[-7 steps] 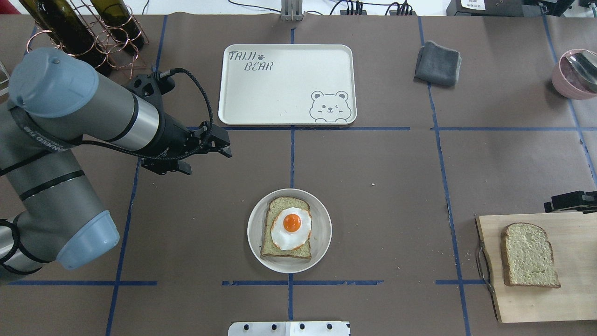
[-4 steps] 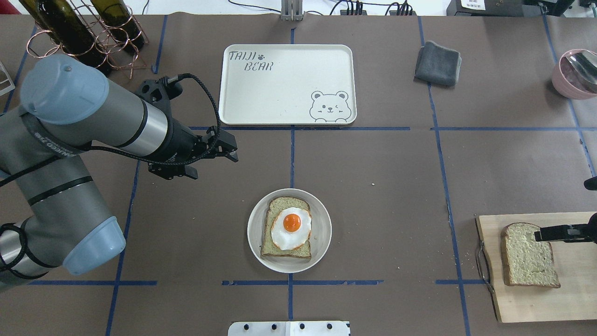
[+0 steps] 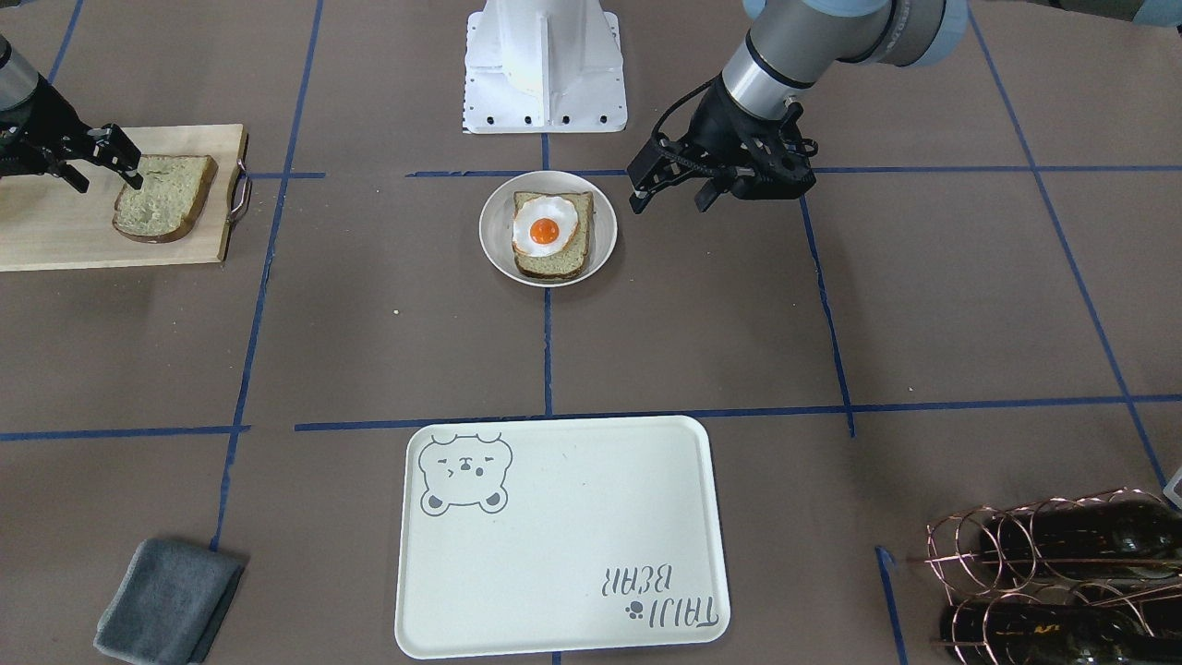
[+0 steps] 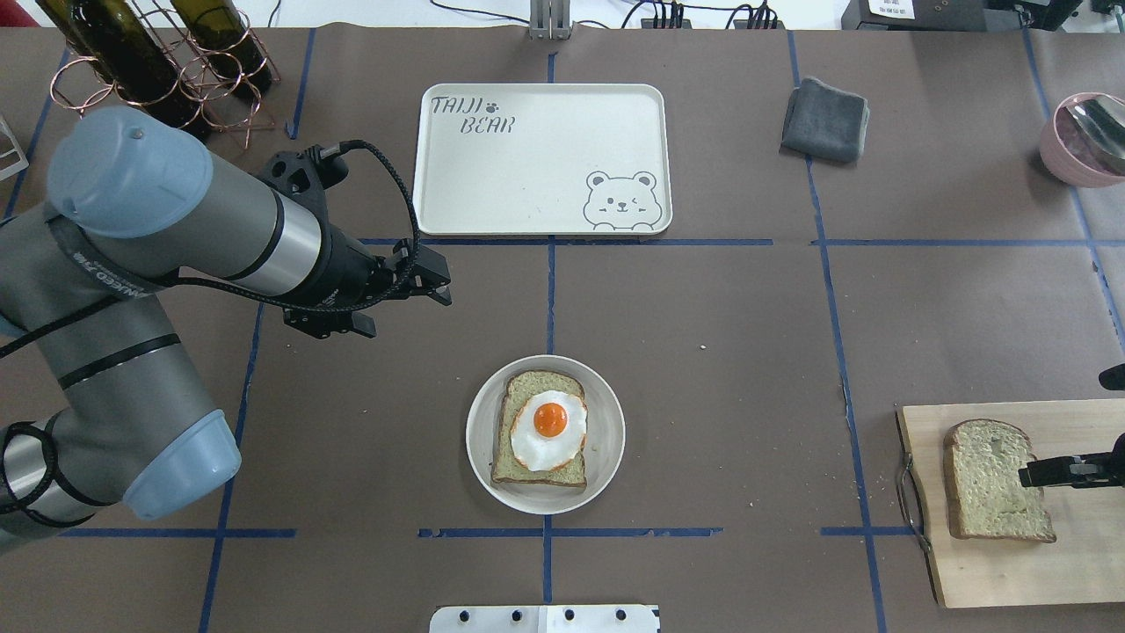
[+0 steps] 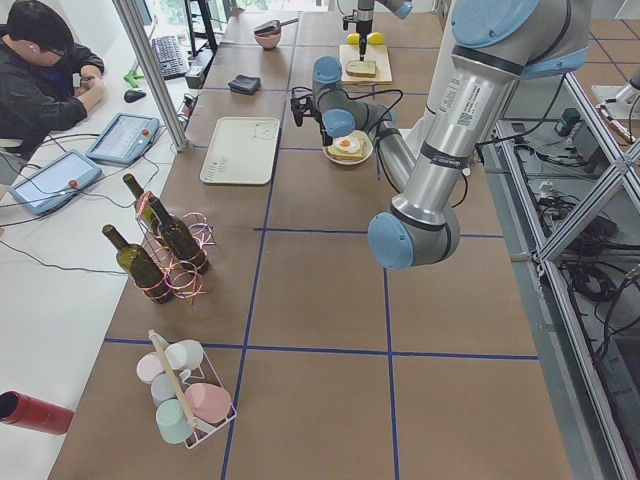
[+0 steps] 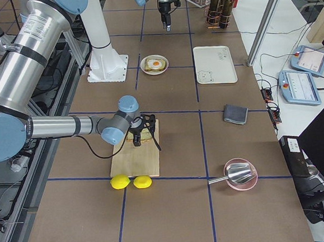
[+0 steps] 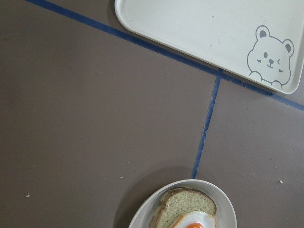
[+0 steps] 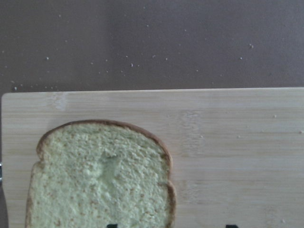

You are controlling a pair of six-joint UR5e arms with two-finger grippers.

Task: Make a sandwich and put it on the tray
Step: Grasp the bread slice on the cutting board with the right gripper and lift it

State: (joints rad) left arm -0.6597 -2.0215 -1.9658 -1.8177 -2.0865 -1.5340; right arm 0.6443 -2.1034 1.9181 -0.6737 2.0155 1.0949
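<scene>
A bread slice point(image 4: 540, 383) topped with a fried egg point(image 4: 549, 429) lies in a small round white dish point(image 4: 475, 413) at mid table; it also shows in the front view point(image 3: 545, 226). A second plain slice point(image 4: 989, 479) lies on the wooden cutting board point(image 4: 1011, 563). My right gripper point(image 4: 1055, 470) is open over that slice's right edge point(image 3: 103, 171); one of its fingertips point(image 8: 112, 225) is above the bread point(image 8: 99, 180), the other above the board. My left gripper point(image 4: 437, 280) point(image 3: 667, 192) is open and empty, raised left of the dish. The tray point(image 4: 545, 158) is bare.
A grey cloth point(image 4: 826, 119) lies right of the tray. A pink bowl with a metal scoop point(image 4: 1085, 141) is at the far right. Wine bottles in a copper rack point(image 4: 158, 61) stand at the far left. Two lemons point(image 6: 132, 181) lie by the board.
My right gripper has come in from the board's far edge to over the plain slice's right side. My left gripper has shifted slightly right. The food has not moved.
</scene>
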